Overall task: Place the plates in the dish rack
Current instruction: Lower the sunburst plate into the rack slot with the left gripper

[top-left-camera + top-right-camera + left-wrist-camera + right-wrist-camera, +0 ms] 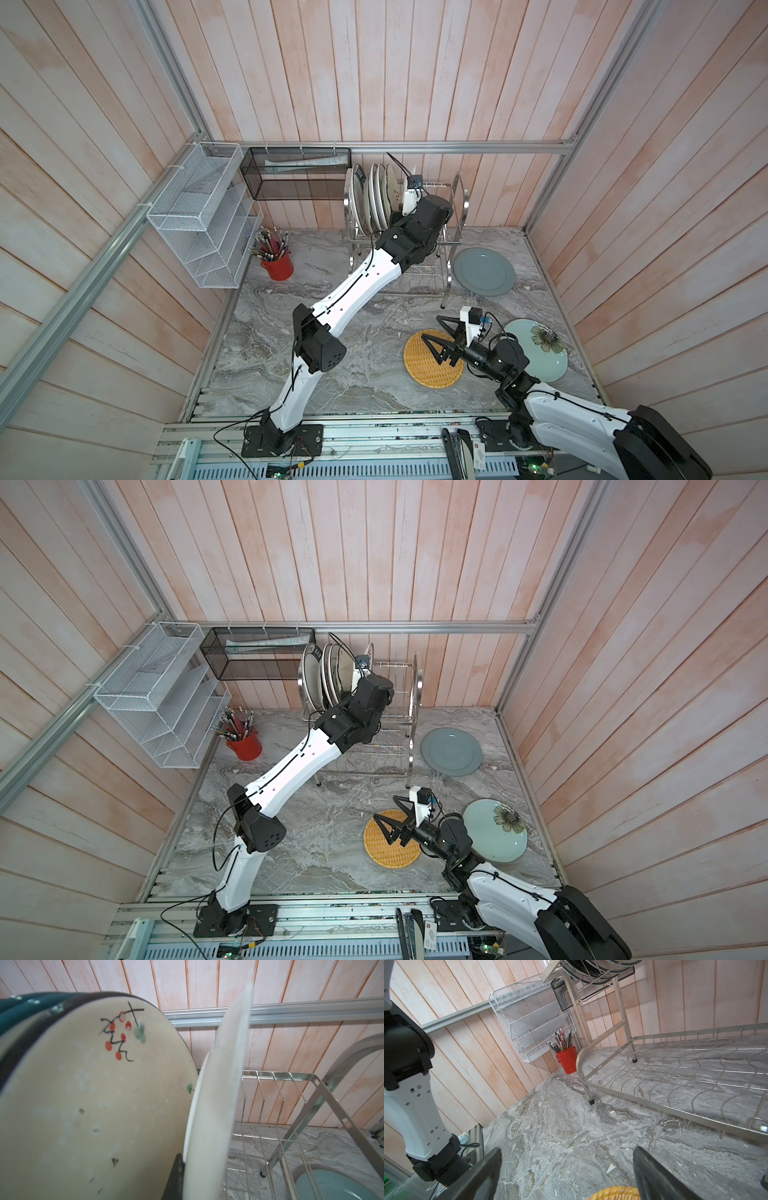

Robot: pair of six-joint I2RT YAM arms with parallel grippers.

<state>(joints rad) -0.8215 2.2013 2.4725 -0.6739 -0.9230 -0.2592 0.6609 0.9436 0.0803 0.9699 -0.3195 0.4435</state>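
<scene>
Standing on edge in the upper tier of the dish rack [460, 199], a white plate [216, 1105] sits just right of the cream floral plate [93, 1095], its rim pinched by the left gripper [402, 208]; the right gripper [431, 326] hangs spread wide over the yellow woven plate [424, 374], near right on the table [332, 365]

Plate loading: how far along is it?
Done: about four plates stand on edge in the upper tier of the dish rack. In hand: the left hand, shut on a white plate, holds it upright beside the cream berry-painted plate. Left: the grey-blue plate, the yellow woven plate and the pale teal flower plate lie on the table; the open right hand hovers at the woven one.
</scene>
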